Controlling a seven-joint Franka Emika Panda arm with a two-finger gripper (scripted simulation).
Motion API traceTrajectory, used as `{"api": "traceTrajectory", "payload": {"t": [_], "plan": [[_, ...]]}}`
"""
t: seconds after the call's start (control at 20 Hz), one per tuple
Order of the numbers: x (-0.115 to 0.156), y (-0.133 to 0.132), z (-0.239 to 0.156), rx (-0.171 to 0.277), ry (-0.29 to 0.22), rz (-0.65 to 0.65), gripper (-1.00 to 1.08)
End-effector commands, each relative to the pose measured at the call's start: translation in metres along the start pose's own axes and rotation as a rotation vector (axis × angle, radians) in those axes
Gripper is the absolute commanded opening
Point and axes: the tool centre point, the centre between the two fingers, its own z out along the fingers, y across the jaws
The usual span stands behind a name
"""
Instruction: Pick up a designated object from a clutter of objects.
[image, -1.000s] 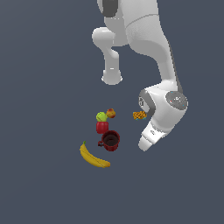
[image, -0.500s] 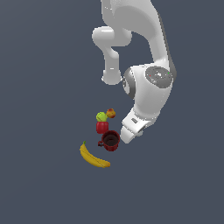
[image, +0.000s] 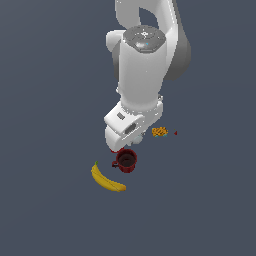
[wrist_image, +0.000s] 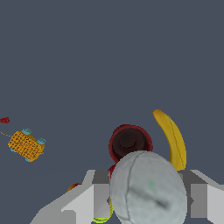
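**Ball between the fingers, clutter close by**

In the wrist view the pale ball (wrist_image: 148, 190) sits between the two grey fingers (wrist_image: 101, 197) of the gripper (wrist_image: 148, 201), which stand on either side of it; whether the pads actually press on it is hard to tell from this angle, so the grasp may be unfinished. The dark red mug (wrist_image: 129, 142) and the banana (wrist_image: 171, 138) lie just beyond it, and a sliver of the yellow-green tennis ball shows beside one finger.

Risks, as I judge them: a smooth round ball can squirt out of an off-centre pinch, and a finger could nudge the tennis ball or mug.

The orange patterned piece (wrist_image: 26, 145) lies well apart. No readable writing or brand appears anywhere.
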Motion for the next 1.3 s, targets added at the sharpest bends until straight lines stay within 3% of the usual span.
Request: {"api": "traceTrajectory", "payload": {"t": [0.0, 0.7, 1.25], "plan": [[-0.015, 0.017, -0.024, 0.001, 0.001, -0.001, -1.0], [-0.087, 0.111, -0.145, 0.0, 0.0, 0.0, -1.0], [-0.113, 0.149, -0.192, -0.001, -0.002, 0.0, -1.0]]}}
